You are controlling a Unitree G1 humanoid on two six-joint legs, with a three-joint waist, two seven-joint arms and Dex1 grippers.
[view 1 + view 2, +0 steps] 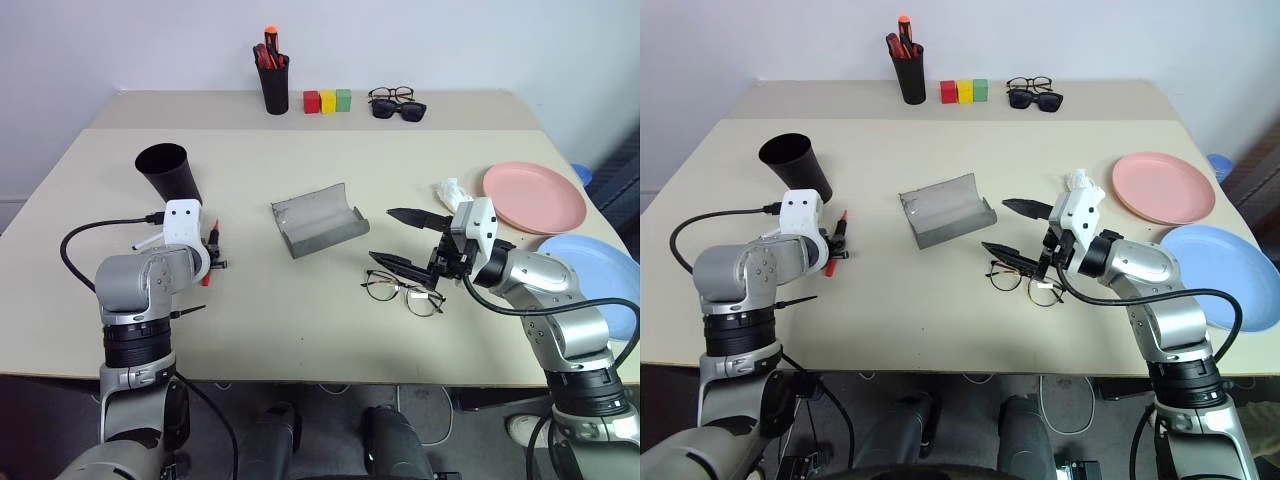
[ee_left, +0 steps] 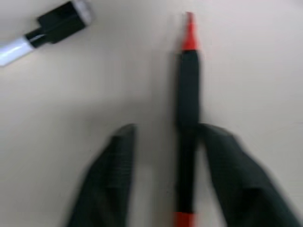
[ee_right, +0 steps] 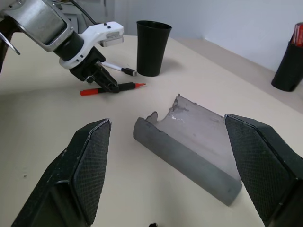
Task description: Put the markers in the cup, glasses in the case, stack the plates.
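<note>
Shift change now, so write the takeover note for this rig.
Left gripper: down at the table, fingers astride the red marker, not clamped yet.
Right gripper: open, empty, over the glasses lying on the table.
White marker lies by the cup. Case lies open mid-table. Pink plate and blue plate lie side by side.
Done: nothing.
Left: both markers, glasses, stacking.

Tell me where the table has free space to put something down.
Bare patches: between the cup and the case, and the near edge in front of the case. Crowded: around the glasses and plates, and the back edge by the pen pot.
</note>
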